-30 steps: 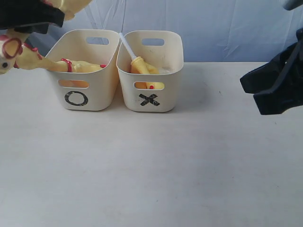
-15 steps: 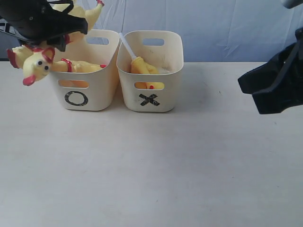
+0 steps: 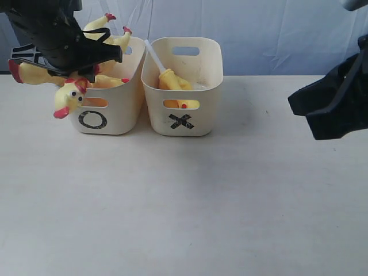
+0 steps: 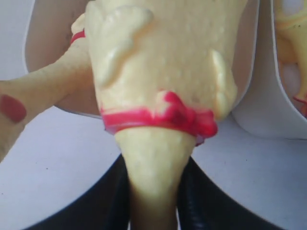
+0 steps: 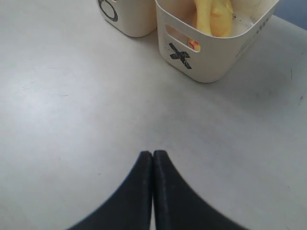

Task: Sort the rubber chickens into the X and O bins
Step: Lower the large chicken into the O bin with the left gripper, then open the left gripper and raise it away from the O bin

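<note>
My left gripper [image 3: 83, 60] is shut on the neck of a large rubber chicken [image 3: 106, 34] and holds it over the O bin [image 3: 122, 109]. Its head [image 3: 69, 98] dangles before the bin's front wall and its red feet point up. In the left wrist view the neck [image 4: 153, 163] sits between the black jaws of that gripper [image 4: 156, 187], just below the red band [image 4: 158, 117]. A second chicken [image 3: 31, 73] lies in the O bin, its head hanging over the left rim. The X bin [image 3: 201, 86] holds another chicken [image 3: 172, 80]. My right gripper [image 3: 322, 109] hovers at the right, shut and empty [image 5: 152, 155].
The two bins stand side by side at the back of the white table [image 3: 184, 201]. A white stick [image 3: 154, 54] leans in the X bin. A pale blue cloth backdrop [image 3: 276, 34] hangs behind. The right wrist view shows the X bin [image 5: 216, 57] and the O bin's corner [image 5: 129, 21].
The left gripper has carried the chicken rightward and down, from the far left edge to over the O bin; its head has swung downward. The right arm has barely moved.
</note>
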`<act>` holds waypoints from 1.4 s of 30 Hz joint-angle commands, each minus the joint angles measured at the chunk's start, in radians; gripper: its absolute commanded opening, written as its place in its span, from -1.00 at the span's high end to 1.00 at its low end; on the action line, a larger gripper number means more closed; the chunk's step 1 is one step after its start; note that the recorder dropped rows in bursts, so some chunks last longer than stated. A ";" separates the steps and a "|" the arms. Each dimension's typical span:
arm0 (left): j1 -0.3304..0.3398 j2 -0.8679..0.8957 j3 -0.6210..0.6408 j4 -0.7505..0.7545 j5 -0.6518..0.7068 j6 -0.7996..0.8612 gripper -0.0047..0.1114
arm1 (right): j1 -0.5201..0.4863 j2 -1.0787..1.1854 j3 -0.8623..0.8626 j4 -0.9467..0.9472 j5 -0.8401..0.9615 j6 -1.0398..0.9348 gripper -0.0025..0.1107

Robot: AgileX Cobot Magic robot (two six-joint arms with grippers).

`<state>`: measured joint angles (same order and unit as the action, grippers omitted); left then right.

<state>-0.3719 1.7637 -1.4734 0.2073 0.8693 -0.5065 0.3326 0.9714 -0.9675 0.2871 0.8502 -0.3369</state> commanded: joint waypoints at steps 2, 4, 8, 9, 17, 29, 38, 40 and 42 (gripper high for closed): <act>0.002 0.014 -0.012 -0.010 -0.069 -0.011 0.92 | 0.000 -0.005 0.006 0.002 0.000 0.002 0.97; 0.002 0.023 -0.012 -0.015 -0.075 -0.011 0.92 | 0.000 -0.005 0.006 0.002 0.003 0.002 0.97; 0.002 0.046 -0.012 -0.024 -0.077 -0.011 0.92 | 0.000 -0.005 0.006 0.002 0.007 -0.001 0.97; 0.002 0.052 -0.012 -0.024 -0.077 -0.011 0.92 | 0.000 -0.005 0.006 0.002 0.007 -0.001 0.97; 0.002 0.063 -0.012 -0.022 -0.090 -0.011 0.61 | 0.000 -0.005 0.006 0.002 0.010 -0.001 0.97; 0.002 0.063 -0.012 -0.016 -0.157 -0.009 0.16 | 0.000 -0.005 0.006 0.002 0.010 -0.001 0.97; 0.002 0.063 -0.038 0.011 -0.165 -0.011 0.16 | 0.000 -0.005 0.006 0.002 0.010 -0.001 0.97; 0.002 0.056 -0.079 0.047 -0.115 -0.011 0.16 | 0.000 -0.005 0.006 0.002 0.010 -0.001 0.97; 0.002 0.037 -0.109 0.063 -0.091 -0.011 0.16 | 0.000 -0.005 0.006 0.002 0.010 -0.001 0.97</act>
<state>-0.3719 1.8307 -1.5528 0.2460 0.7539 -0.5123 0.3326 0.9714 -0.9675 0.2888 0.8581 -0.3369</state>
